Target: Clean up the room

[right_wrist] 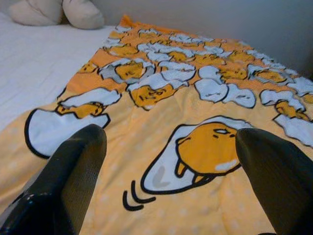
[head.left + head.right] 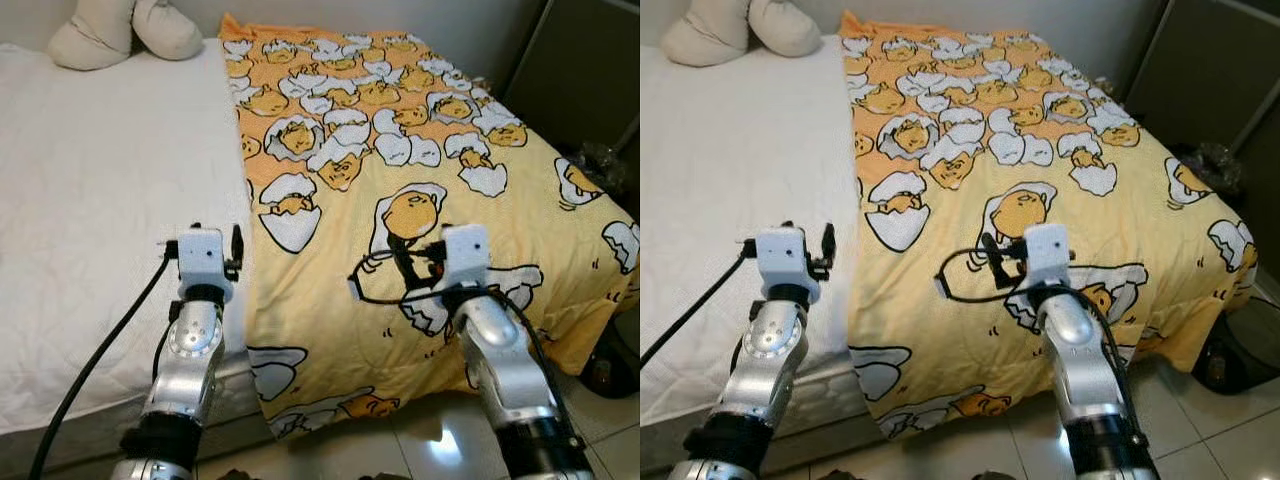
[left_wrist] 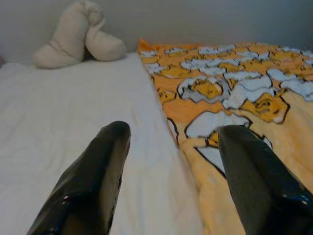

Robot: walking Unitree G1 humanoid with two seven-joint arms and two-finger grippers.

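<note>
An orange blanket printed with cartoon eggs lies spread over the right half of a bed, its near edge hanging toward the floor. The left half is bare white sheet. A cream plush pillow rests at the head of the bed, far left. My left gripper hovers open over the near part of the bed, right at the line where the blanket's edge meets the sheet. My right gripper hovers open low over the blanket's near part, above a large egg print. Neither holds anything.
A dark cabinet stands right of the bed, with a dark crinkled bag by it. Glossy tile floor runs along the bed's foot, and a dark object sits on it at the right.
</note>
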